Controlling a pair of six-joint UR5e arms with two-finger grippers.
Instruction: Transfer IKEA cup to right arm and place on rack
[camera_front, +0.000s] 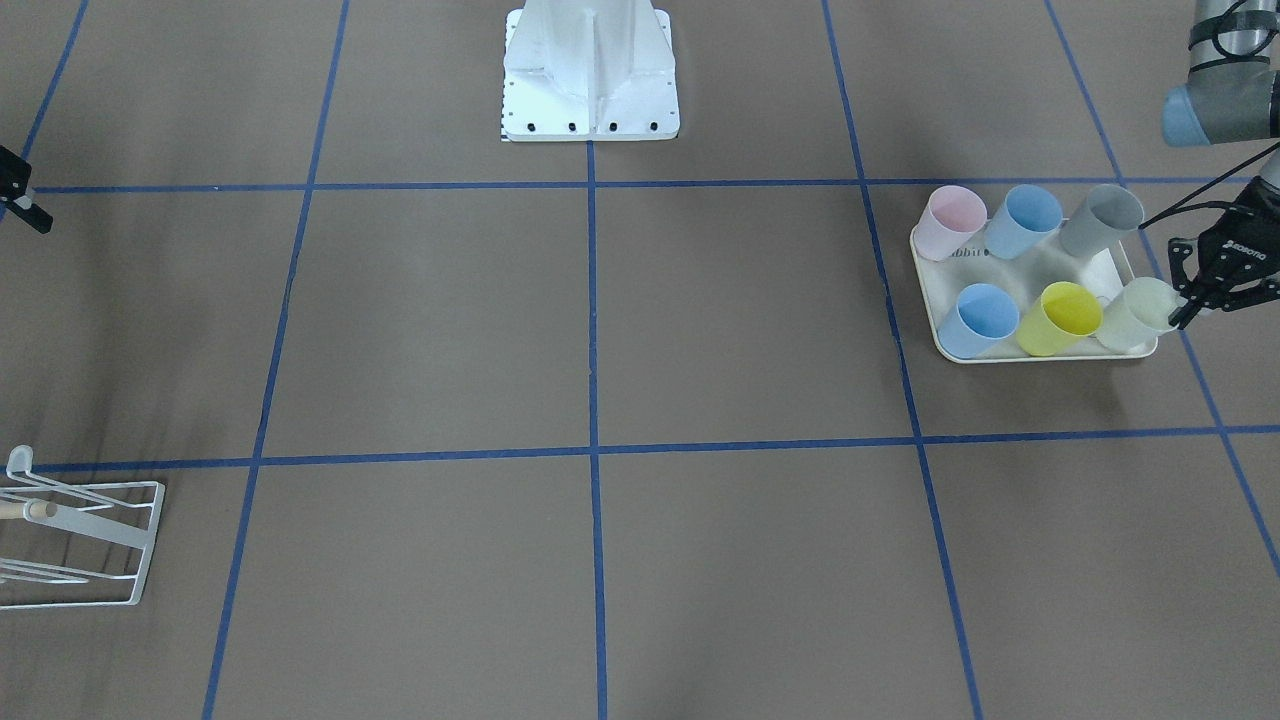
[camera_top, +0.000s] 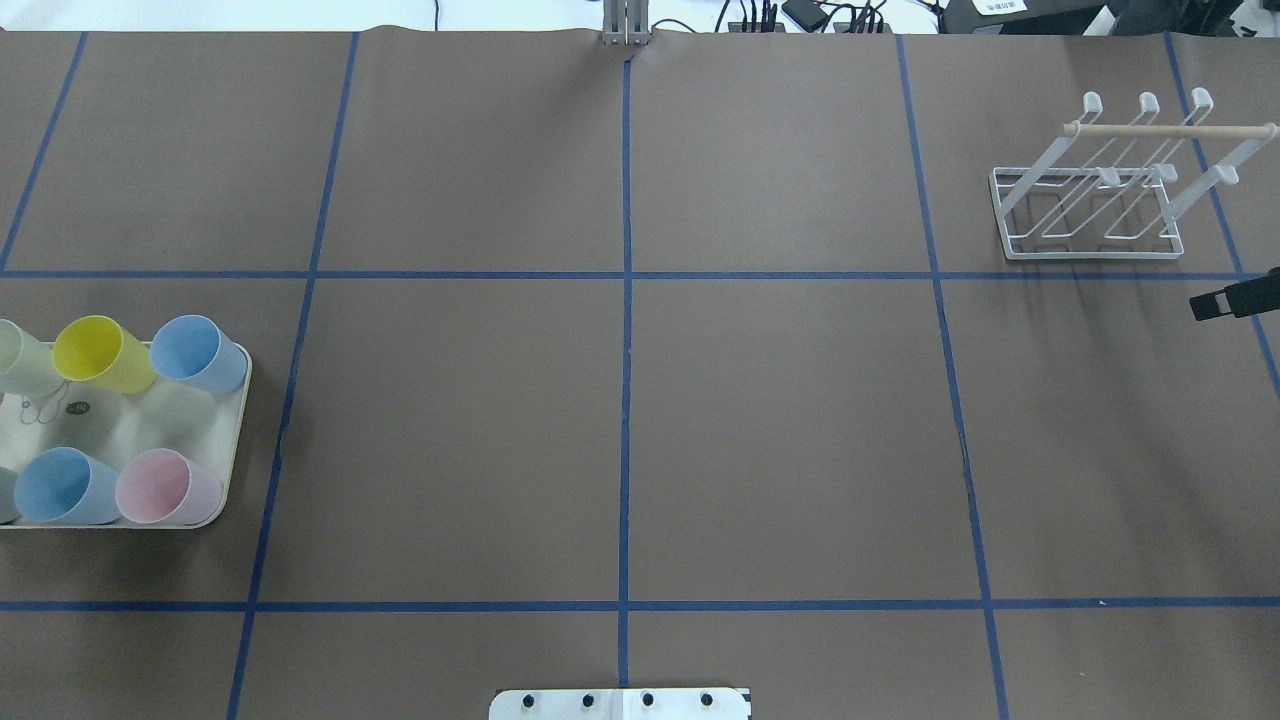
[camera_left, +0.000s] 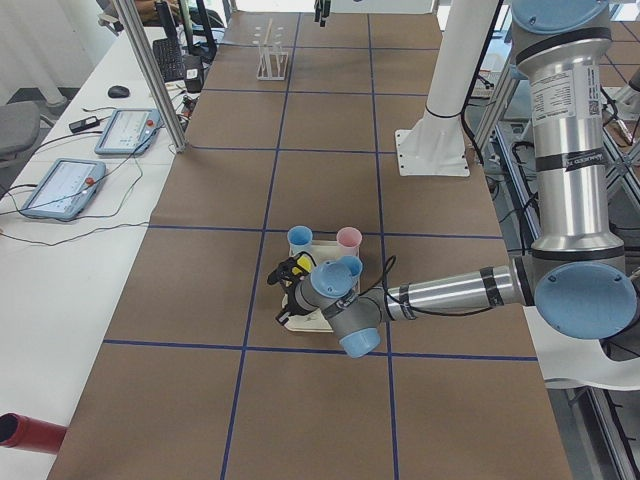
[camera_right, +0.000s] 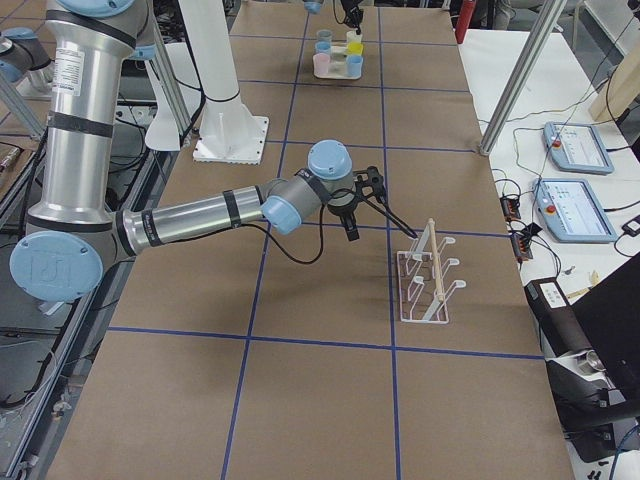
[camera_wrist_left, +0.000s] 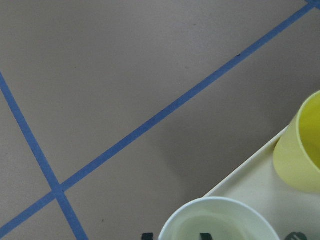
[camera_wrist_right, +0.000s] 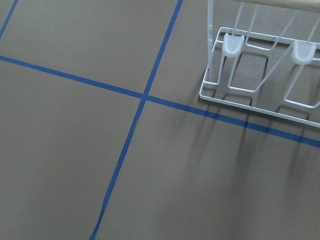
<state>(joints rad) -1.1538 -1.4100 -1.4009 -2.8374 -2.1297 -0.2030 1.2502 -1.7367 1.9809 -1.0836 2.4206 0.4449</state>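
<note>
- Pale green cup (camera_front: 1135, 312): long axis vertical, mouth up, on the tray (camera_front: 1035, 265), right at the left gripper (camera_front: 1187, 305) fingertips.
- Fingers meet its rim; clamped or not, cannot tell.

Brown paper counter (camera_top: 780, 430), blue tape grid (camera_top: 625, 400). Cream plastic tray (camera_front: 1045, 268); pastel plastic cups (camera_front: 1060, 318): pink, grey, yellow, pale green, two blue. White wire rack (camera_top: 1090, 256), light wooden dowel (camera_top: 1170, 130).

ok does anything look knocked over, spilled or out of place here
Nothing stands out. The six cups all stand upright, mouths up, in two rows on the tray. The rack sits upright on its base, and nothing is spilled.
</note>
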